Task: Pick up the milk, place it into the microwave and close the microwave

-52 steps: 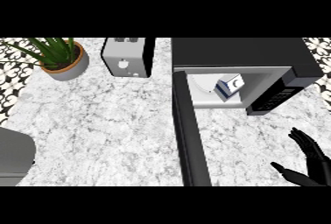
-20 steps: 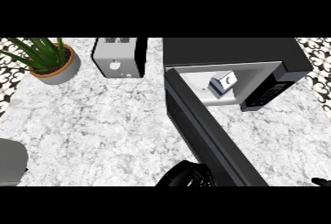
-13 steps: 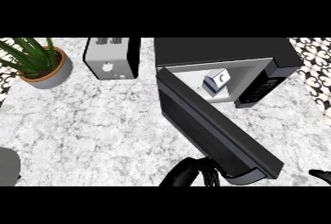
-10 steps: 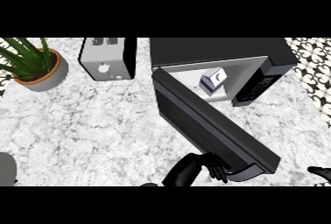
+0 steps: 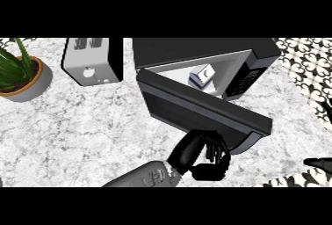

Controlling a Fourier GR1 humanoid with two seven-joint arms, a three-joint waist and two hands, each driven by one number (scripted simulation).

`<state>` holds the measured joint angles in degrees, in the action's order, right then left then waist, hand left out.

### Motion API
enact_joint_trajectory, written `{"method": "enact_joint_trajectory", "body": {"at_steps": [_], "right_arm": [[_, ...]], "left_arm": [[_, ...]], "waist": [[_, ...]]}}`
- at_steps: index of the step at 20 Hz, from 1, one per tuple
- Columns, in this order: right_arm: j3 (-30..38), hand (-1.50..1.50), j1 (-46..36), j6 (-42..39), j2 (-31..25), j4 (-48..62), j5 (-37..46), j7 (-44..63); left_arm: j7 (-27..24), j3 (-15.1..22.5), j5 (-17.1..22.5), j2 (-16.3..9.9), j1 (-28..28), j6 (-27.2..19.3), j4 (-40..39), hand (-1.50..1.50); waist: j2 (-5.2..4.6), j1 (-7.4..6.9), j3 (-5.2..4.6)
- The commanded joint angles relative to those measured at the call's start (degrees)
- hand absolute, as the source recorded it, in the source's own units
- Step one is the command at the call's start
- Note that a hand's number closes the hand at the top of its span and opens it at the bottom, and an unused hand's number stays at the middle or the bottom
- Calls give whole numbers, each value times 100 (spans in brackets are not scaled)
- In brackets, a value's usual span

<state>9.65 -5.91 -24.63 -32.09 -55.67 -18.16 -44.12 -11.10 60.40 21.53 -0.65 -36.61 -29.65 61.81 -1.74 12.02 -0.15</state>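
Head view: one milk [image 5: 203, 75] inside microwave [image 5: 214, 55]; left hand [image 5: 202, 154] fingers curled against door [image 5: 194, 110].

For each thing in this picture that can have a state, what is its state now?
Microwave door: partly open, swung part of the way toward the opening.
Milk: inside the microwave, upright.
Left hand: partly closed, fingers curled against the outer face of the door.
Right hand: only a tip shows at the right edge; its state cannot be told.
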Motion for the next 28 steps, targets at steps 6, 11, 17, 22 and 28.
{"method": "enact_joint_trajectory", "body": {"at_steps": [6, 11, 17, 22, 28], "right_arm": [[-184, -150, -327, -537, -239, -457, -205, 91], [-245, -150, -474, -615, -208, -563, -409, 245], [-301, -150, -796, -763, -287, -804, -665, 479], [-343, -150, -887, -906, -337, -929, -860, 635], [-499, -150, -1050, -1255, -426, -1139, -1108, 898]], "left_arm": [[-155, -365, 392, 63, -1108, -453, -373, 150], [-95, -583, 680, 64, -1620, -485, -639, 150], [-117, -764, 935, 64, -2113, -532, -991, 150], [-77, -913, 1149, 61, -2448, -596, -1257, 150], [-136, -1033, 1311, 60, -2775, -627, -1564, 150]], "waist": [[-100, 472, 9], [-219, 655, 45], [-306, 788, 51], [-355, 984, 63], [-428, 1135, 76]]}}
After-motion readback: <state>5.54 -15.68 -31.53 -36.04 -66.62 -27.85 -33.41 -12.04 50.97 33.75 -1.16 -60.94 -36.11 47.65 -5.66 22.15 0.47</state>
